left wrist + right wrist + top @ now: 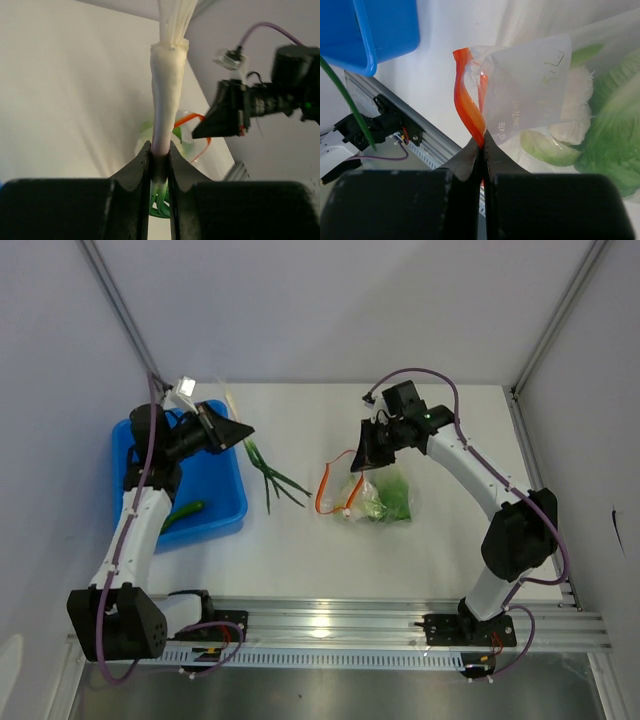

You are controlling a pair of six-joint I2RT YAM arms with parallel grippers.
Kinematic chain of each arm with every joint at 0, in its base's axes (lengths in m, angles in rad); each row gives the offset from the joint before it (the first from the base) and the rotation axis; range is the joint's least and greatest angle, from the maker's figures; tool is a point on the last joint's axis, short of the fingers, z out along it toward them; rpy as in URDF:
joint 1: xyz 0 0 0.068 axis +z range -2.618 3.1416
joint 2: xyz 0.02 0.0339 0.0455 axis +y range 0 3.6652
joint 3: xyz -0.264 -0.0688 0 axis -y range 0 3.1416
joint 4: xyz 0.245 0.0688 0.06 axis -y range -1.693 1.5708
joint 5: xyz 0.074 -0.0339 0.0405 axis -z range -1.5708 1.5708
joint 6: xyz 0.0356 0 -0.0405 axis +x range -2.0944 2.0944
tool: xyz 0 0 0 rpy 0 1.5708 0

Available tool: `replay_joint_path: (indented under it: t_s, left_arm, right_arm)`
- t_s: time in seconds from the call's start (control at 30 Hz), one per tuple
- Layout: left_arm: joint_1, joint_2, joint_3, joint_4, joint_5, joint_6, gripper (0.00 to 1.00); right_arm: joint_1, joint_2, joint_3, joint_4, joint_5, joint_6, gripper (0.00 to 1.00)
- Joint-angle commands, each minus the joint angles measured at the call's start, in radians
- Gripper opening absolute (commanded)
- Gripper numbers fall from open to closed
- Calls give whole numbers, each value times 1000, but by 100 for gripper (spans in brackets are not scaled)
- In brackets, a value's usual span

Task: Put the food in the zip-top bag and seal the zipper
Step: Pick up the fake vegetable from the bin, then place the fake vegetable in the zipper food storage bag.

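Clear zip-top bag (530, 95) reads "ATE CONTENT" | right tool (481, 146) pinches zipper (467, 107) | left tool (159, 152) clamps white stalk (167, 95)

We note a blue plastic bin (222, 502) on the white surface (440, 560), close to its left edge, long side running near to far. An aluminium rail (380, 623) runs along the near edge. Grey frame posts (118, 306) rise from both far corners.
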Motion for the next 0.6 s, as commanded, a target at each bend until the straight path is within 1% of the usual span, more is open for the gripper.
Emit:
replay_joint_path:
  t_s: [0.0,0.03,0.07,0.1,0.17,0.2,0.27,0.33,0.43,0.57]
  left_arm:
    - [-52,-23,-30,286,231,-81,1]
    - [-66,-21,-53,320,246,-99,1]
    - [-73,-12,-55,341,274,-103,1]
    - [-130,-6,-55,374,285,-100,1]
    - [-162,8,-56,415,303,-103,1]
    - [-199,20,-58,432,311,-103,1]
    - [-231,34,-65,489,311,-104,0]
    - [-276,42,-73,553,297,-106,1]
    - [-329,54,-93,604,273,-95,1]
    - [-395,45,-151,699,193,-70,1]
  right_arm:
    - [-6,-11,52,-37,-87,-25,0]
    - [-8,-14,49,-37,-106,-28,0]
    - [-10,-19,39,-39,-157,-28,0]
    - [-13,-30,37,-42,-184,-26,0]
    - [-16,-36,28,-51,-263,-32,0]
    - [-16,-41,25,-60,-291,-32,0]
    - [-13,-56,14,-65,-343,-31,0]
    - [-10,-82,-6,-70,-365,-29,0]
    - [-10,-123,-50,-50,-411,-3,0]
    - [-11,-178,-109,28,-469,76,0]
